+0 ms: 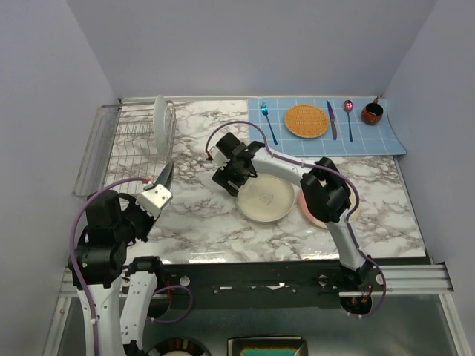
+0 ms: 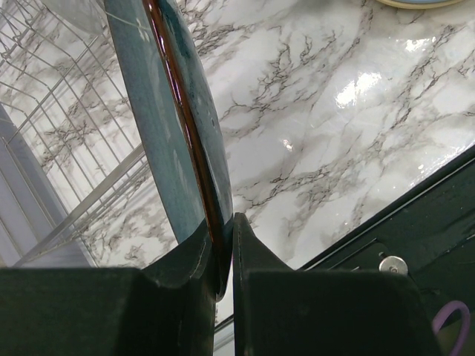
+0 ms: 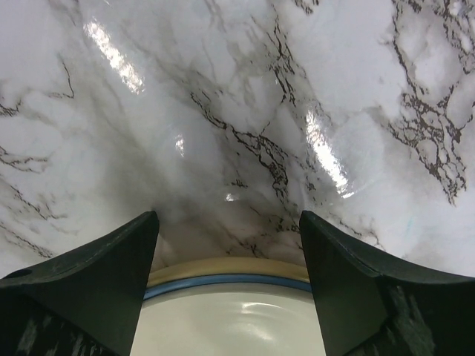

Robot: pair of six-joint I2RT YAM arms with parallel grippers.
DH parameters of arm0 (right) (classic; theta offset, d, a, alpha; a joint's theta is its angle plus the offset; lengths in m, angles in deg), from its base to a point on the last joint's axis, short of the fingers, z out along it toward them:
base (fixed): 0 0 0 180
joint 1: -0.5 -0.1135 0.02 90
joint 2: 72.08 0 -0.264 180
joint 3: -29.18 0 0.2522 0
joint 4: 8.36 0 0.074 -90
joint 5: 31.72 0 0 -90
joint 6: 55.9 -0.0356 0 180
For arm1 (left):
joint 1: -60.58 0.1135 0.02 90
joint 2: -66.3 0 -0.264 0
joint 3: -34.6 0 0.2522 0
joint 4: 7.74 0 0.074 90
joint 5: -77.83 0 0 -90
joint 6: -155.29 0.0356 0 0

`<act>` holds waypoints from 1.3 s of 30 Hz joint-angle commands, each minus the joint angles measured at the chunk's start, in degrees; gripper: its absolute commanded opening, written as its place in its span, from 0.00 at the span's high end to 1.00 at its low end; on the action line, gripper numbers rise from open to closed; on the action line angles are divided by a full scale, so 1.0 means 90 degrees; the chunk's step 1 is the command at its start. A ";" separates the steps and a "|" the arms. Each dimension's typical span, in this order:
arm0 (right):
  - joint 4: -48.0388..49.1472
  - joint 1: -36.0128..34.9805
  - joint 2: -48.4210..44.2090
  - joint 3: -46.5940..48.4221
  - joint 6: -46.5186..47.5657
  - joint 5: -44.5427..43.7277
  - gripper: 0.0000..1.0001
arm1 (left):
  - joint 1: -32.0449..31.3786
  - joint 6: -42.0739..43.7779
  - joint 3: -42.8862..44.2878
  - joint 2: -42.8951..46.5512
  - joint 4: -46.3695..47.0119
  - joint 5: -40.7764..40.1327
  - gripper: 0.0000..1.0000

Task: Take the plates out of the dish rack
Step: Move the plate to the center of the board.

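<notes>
My left gripper (image 2: 221, 241) is shut on the rim of a teal plate with a red rim (image 2: 174, 111), holding it on edge. In the top view that plate (image 1: 166, 173) hangs just right of the dish rack (image 1: 122, 148), above the marble. A white plate (image 1: 160, 119) stands upright in the rack's far slots. My right gripper (image 1: 228, 169) is open and empty, with its fingertips just past the far-left rim of a cream plate (image 1: 266, 199) that lies flat on the marble. The same cream plate (image 3: 230, 319) shows a blue ring between the spread fingers. A pink plate (image 1: 318, 216) lies partly hidden under the right arm.
A blue grid mat (image 1: 386, 139) at the back right carries an orange woven disc (image 1: 306, 121), a fork (image 1: 268, 123), a knife (image 1: 331, 120), a spoon (image 1: 349, 113) and a brown cup (image 1: 372, 113). The rack's wires (image 2: 59, 126) are close to the left of the held plate.
</notes>
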 commanded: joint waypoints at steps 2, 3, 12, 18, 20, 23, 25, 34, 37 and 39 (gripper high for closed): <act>-0.0076 -0.0048 -0.0343 -0.0485 0.0146 -0.0207 0.15 | 0.0001 0.0143 0.0314 0.0131 0.0646 0.0332 1.00; -0.0018 -0.0039 -0.0372 -0.0553 0.0156 -0.0227 0.15 | 0.0001 0.0153 0.0314 0.0141 0.0645 0.0323 1.00; 0.0148 -0.0039 -0.0724 -0.1178 0.0146 -0.0227 0.15 | 0.0001 0.0162 0.0451 0.0053 0.0616 0.0449 1.00; 0.0227 -0.0039 -0.0929 -0.1413 0.0146 -0.0227 0.15 | 0.0001 0.0241 0.0597 0.0004 0.0470 0.0644 1.00; 0.0217 -0.0039 -0.0949 -0.1345 0.0136 -0.0237 0.15 | 0.0001 0.0289 0.0656 0.0005 0.0382 0.0781 1.00; 0.0207 -0.0039 -0.0949 -0.1199 0.0097 -0.0403 0.15 | 0.0001 0.0358 0.0763 -0.0025 0.0285 0.0957 1.00; 0.0227 -0.0039 -0.0949 -0.1140 0.0048 -0.0442 0.15 | 0.0001 0.0426 0.0870 -0.0034 0.0206 0.1025 1.00; 0.0529 0.0204 -0.1124 -0.0886 -0.0361 -0.0948 0.15 | 0.0020 0.0709 0.1086 0.0073 -0.0243 0.1309 1.00; 0.0608 0.0516 -0.1290 -0.0740 -0.0654 -0.0979 0.15 | 0.0088 0.0875 0.0988 0.0180 -0.0321 0.1426 1.00; 0.0627 0.0693 -0.1465 -0.0662 -0.0849 -0.0911 0.15 | 0.0137 0.1041 0.0862 0.0229 -0.0321 0.1455 1.00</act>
